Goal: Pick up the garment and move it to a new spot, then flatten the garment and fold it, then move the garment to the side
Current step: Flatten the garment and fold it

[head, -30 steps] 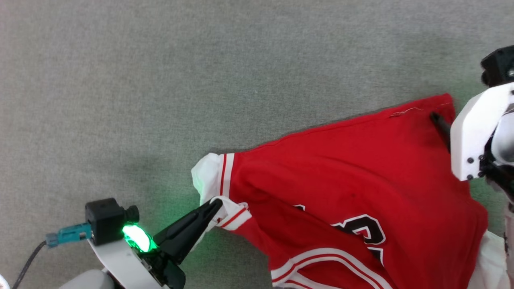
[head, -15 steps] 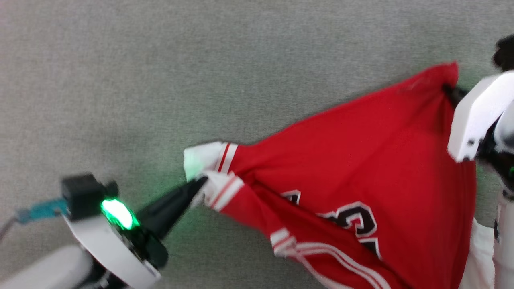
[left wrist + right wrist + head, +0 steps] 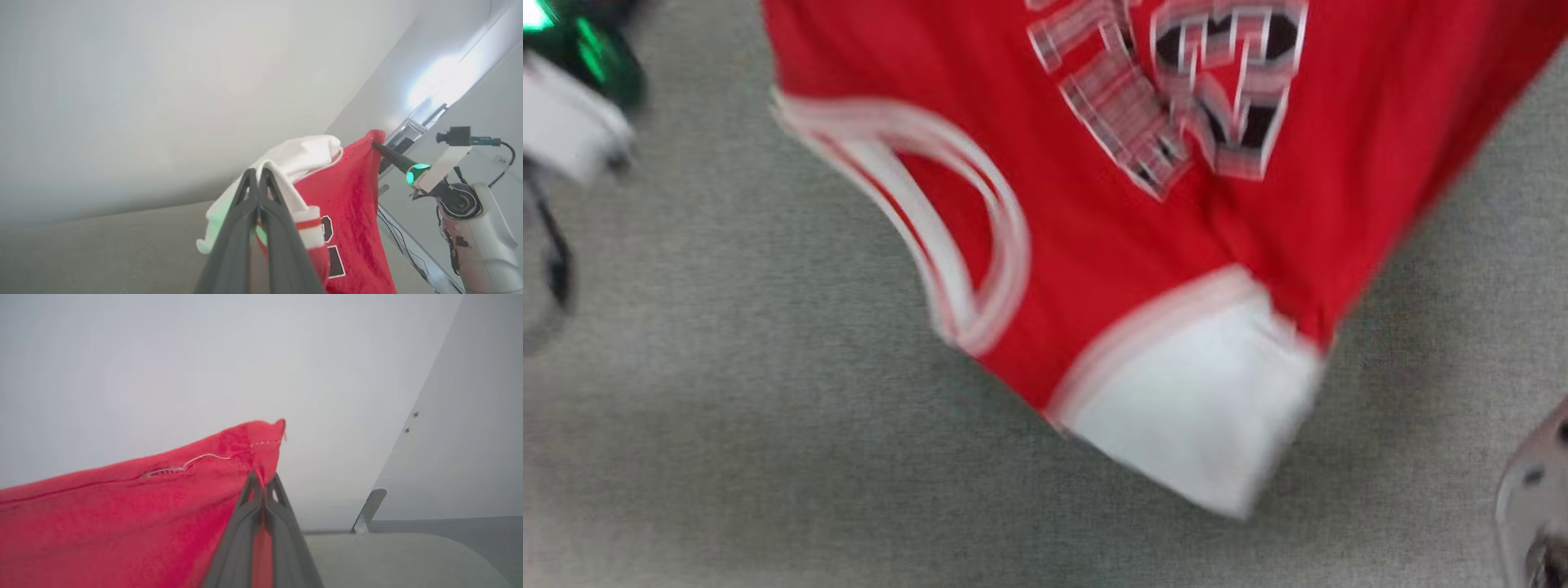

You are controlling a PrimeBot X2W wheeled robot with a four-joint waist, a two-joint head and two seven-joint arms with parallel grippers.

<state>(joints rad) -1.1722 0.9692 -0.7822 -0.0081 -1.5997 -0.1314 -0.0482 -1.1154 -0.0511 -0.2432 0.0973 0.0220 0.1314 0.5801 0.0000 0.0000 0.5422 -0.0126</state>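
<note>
Head view grey carpet (image 3: 727, 457), wrist views pale wall (image 3: 122, 81), left end effector (image 3: 258, 173) and right end effector (image 3: 264, 481) pinching garment (image 3: 1094, 245)

Jersey (image 3: 1094, 245) red, with white sleeves, red-and-white striped trim and black white-outlined print; fingers (image 3: 239, 228) dark grey, white sleeve at their tips.
</note>
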